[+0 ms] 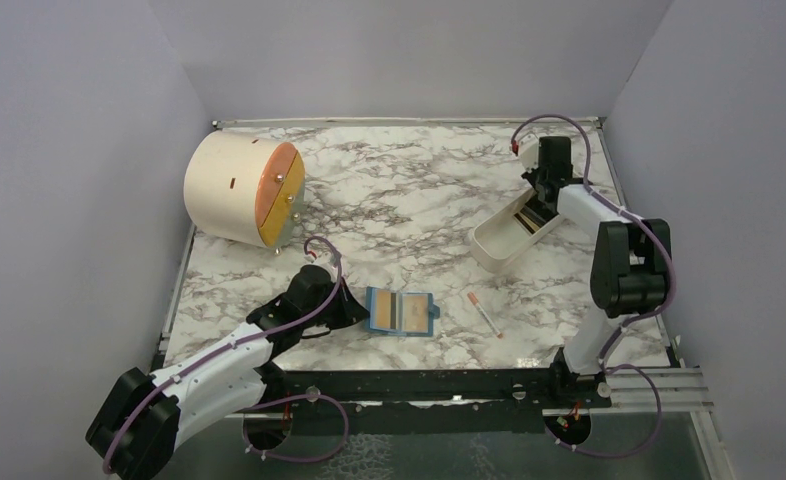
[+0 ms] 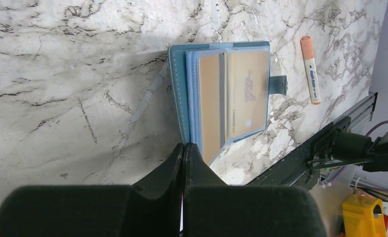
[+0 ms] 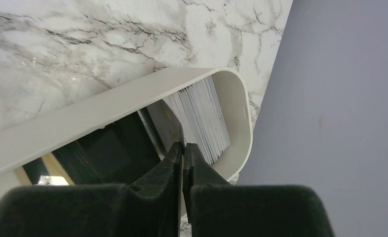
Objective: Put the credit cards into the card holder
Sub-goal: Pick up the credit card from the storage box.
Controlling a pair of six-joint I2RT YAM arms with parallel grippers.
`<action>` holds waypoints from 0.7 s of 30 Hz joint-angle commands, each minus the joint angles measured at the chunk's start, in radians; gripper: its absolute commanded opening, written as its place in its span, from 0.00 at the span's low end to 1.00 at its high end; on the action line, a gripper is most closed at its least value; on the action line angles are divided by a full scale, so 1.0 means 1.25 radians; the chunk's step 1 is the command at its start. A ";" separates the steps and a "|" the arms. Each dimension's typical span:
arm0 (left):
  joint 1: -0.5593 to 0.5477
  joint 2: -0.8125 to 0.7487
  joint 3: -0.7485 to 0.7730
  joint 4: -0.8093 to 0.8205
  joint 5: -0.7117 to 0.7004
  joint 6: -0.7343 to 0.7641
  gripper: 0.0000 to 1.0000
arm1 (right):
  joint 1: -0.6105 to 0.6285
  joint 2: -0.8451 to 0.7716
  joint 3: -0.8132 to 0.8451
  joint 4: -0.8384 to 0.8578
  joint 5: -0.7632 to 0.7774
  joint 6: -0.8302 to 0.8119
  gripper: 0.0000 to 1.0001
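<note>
Marble-patterned table (image 1: 389, 190), smooth and flat, boxed in by plain grey walls at left, back and right, with a black rail along the front edge. Widest stretch of bare marble in the middle, between a cream drum-shaped box (image 1: 231, 188) at far left and a white oblong tray (image 1: 484, 252) at far right, close to the right wall.

Near the front edge, open and flat, the card holder (image 1: 401, 312): teal stitched cover, clear sleeves, snap tab pointing toward a white-and-orange pen (image 1: 484, 312) lying near. Two gold cards (image 2: 209, 106) in the sleeves, one with a dark stripe and sticking out a little toward the left gripper (image 1: 354, 308). Fingers of that gripper pressed together, tips at the holder's near edge, that edge pinched between them.

Down in the tray, the right gripper (image 1: 539, 205), fingers closed tight beside a packed row of thin white-edged cards (image 3: 204, 118); no telling of any card pinched.
</note>
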 commanded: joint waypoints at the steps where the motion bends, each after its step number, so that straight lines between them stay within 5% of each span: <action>1: -0.001 -0.010 -0.002 -0.008 -0.017 0.003 0.00 | -0.009 -0.066 0.038 -0.086 -0.045 0.067 0.01; 11: -0.001 -0.022 0.014 -0.042 -0.034 -0.002 0.08 | 0.042 -0.238 0.046 -0.260 -0.168 0.183 0.01; 17: -0.001 -0.049 0.049 -0.110 -0.076 0.011 0.40 | 0.103 -0.346 0.053 -0.340 -0.221 0.316 0.01; 21: -0.001 -0.058 0.081 -0.136 -0.091 0.018 0.52 | 0.193 -0.433 0.005 -0.343 -0.281 0.436 0.01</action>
